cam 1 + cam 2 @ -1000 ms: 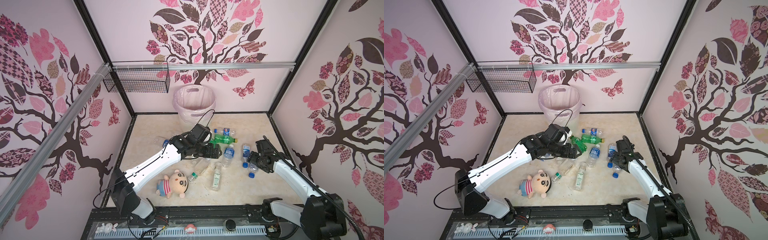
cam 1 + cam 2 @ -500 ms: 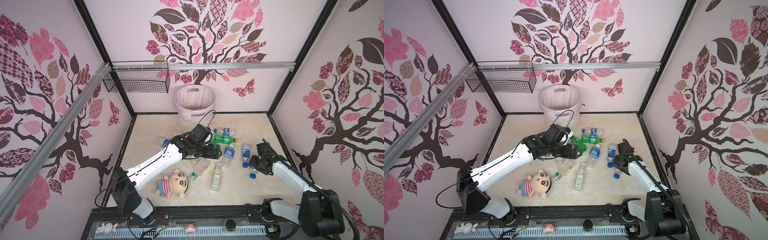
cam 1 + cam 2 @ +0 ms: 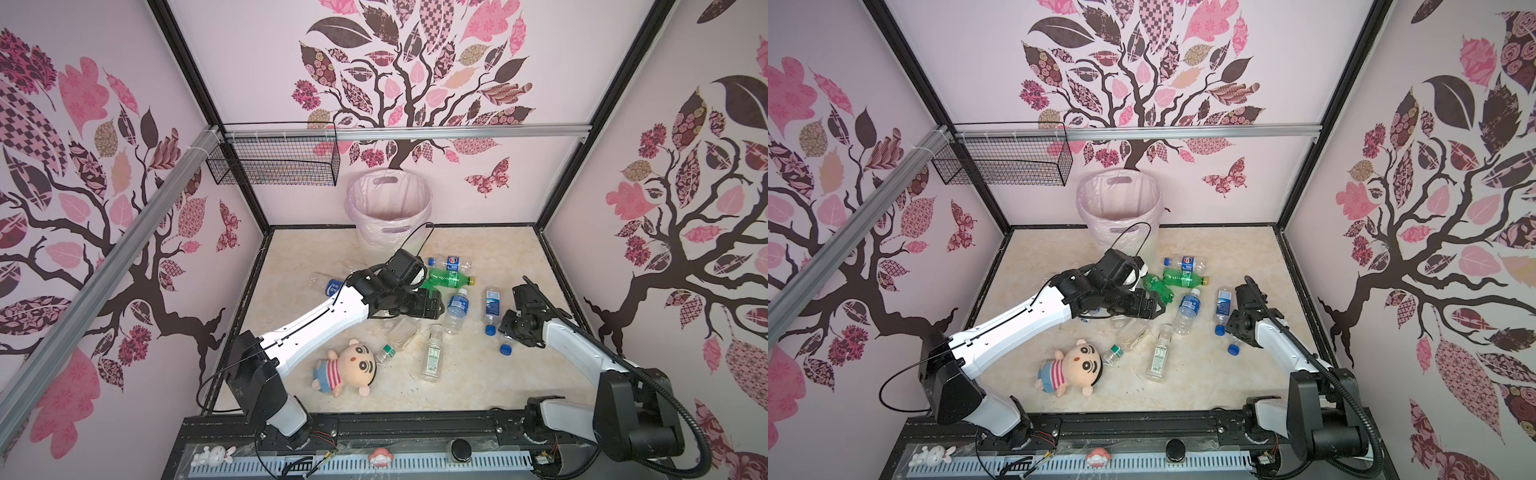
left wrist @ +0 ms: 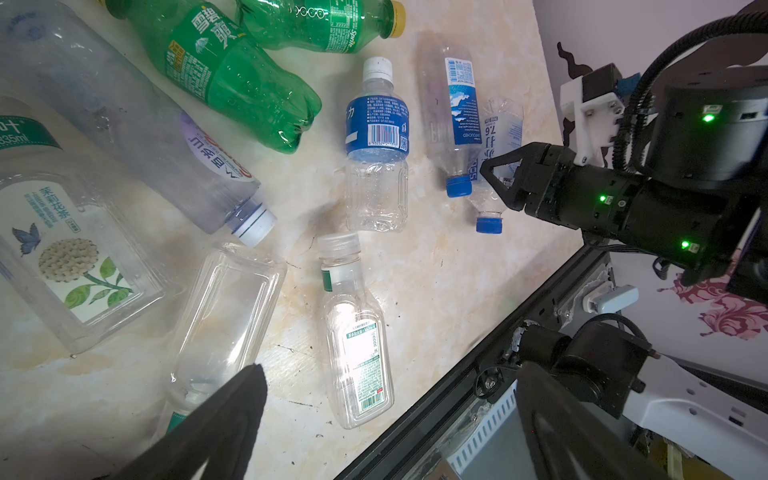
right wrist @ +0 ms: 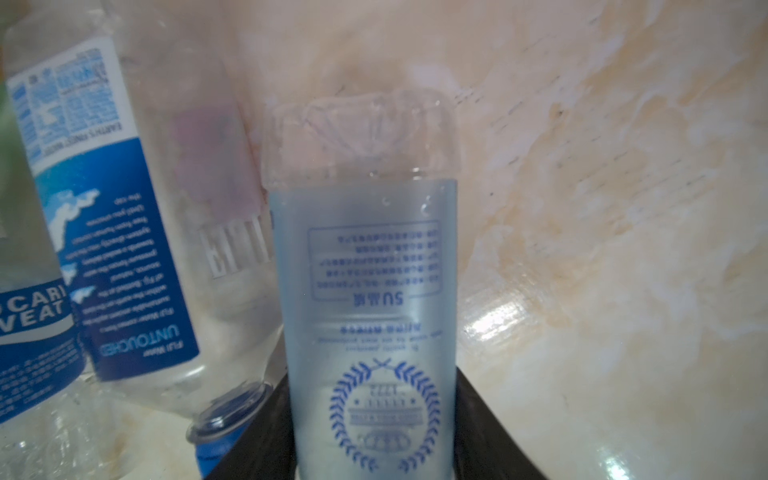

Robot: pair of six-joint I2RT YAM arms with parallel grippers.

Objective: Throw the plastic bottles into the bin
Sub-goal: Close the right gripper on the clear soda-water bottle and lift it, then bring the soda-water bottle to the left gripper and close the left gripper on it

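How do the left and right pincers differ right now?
The left pincer is wide open and empty; the right pincer is closed around a pale-blue-labelled bottle. The left hangs above clear bottles in the middle of the table; the right sits low near its right edge. Both are black.

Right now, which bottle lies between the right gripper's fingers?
The pale-blue laurel-emblem bottle, flanked by the right gripper; the Fiji bottle beside it lies free.

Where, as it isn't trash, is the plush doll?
In both top views the plush doll lies near the front of the table, left of centre, its head beside the green-banded neck of a clear bottle.
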